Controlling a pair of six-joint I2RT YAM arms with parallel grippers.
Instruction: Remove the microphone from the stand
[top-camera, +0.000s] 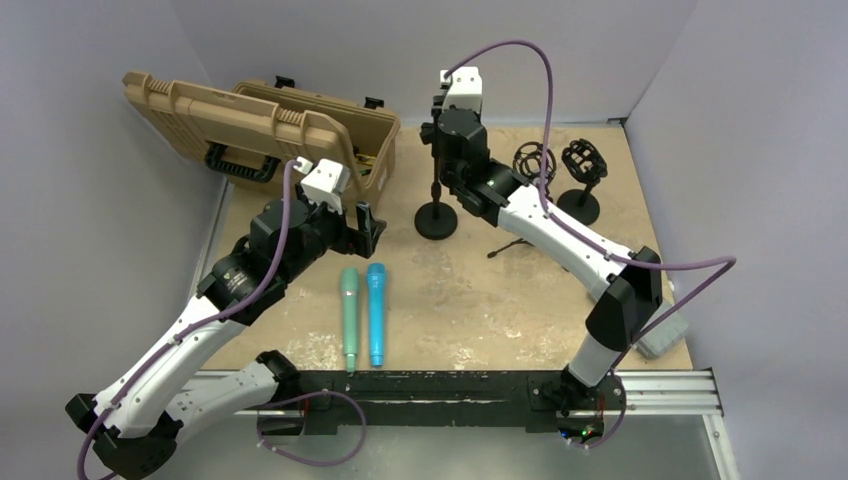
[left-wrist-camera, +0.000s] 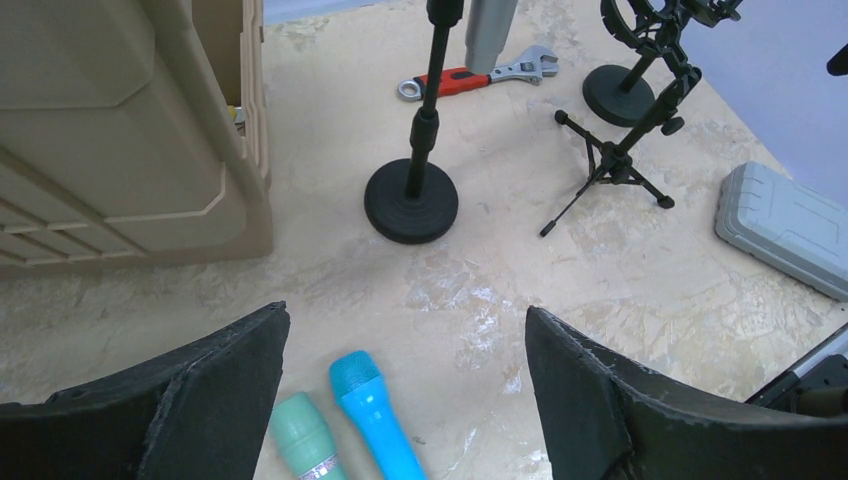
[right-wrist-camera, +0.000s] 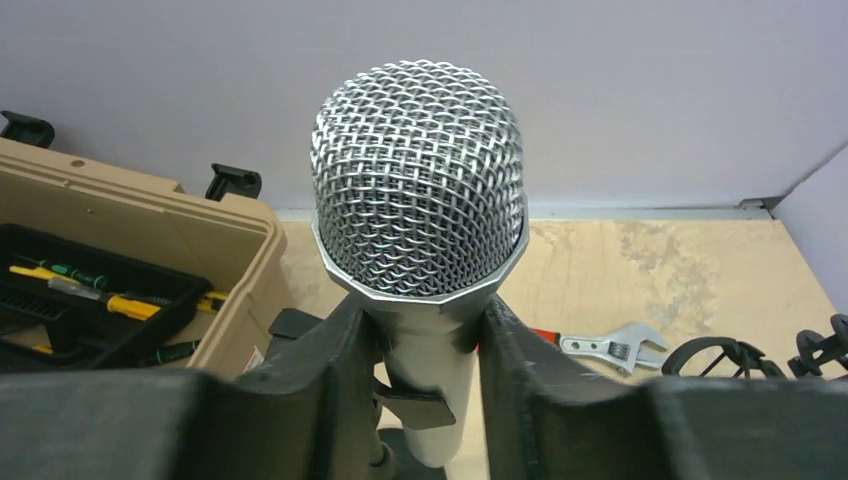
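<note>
A silver mesh-headed microphone (right-wrist-camera: 420, 180) stands upright at the top of the black round-base stand (top-camera: 436, 220). My right gripper (right-wrist-camera: 425, 335) is shut on its grey handle just below the head. The stand's dark clip (right-wrist-camera: 425, 405) lies against the handle's left side. In the left wrist view the grey handle (left-wrist-camera: 490, 30) shows beside the stand's pole (left-wrist-camera: 428, 110). My left gripper (left-wrist-camera: 405, 320) is open and empty, hovering above a blue microphone (left-wrist-camera: 370, 410) and a green microphone (left-wrist-camera: 305, 440) lying on the table.
An open tan toolbox (top-camera: 300, 125) stands at the back left. An adjustable wrench (left-wrist-camera: 480, 75) lies behind the stand. Two shock-mount stands (top-camera: 583, 165) and a small tripod (left-wrist-camera: 612, 165) are at the back right. A grey case (left-wrist-camera: 785, 225) sits at the right edge.
</note>
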